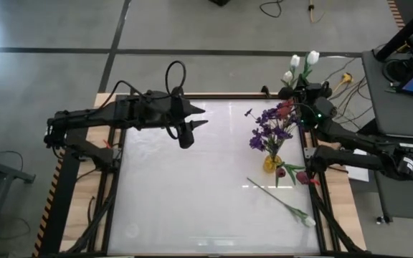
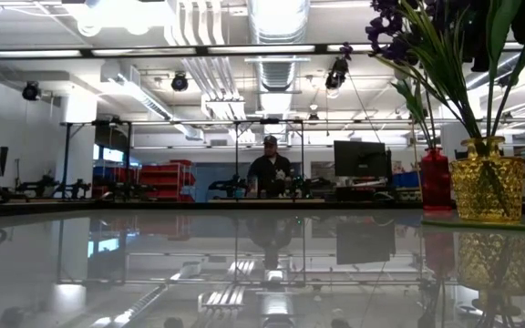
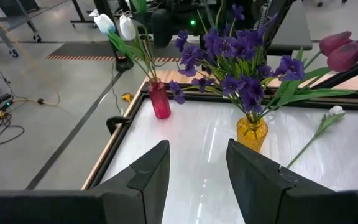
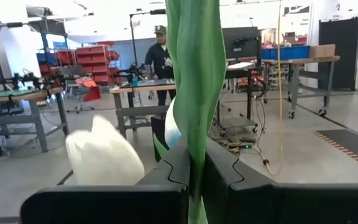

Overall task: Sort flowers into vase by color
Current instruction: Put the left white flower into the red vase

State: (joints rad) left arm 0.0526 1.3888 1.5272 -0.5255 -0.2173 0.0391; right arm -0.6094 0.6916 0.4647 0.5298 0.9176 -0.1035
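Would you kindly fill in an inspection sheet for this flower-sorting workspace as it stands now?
Surface: white table, glossy.
Job's things: yellow vase holds purple flowers; red vase holds white tulips; one white tulip lies on the table; dark red buds beside the purple spray.
Clutter: nothing seen.
Grippers: left gripper open above the table; right gripper shut on a green stem at the red vase.
Cables: loose cables off the table.
Surroundings: a person at benches.
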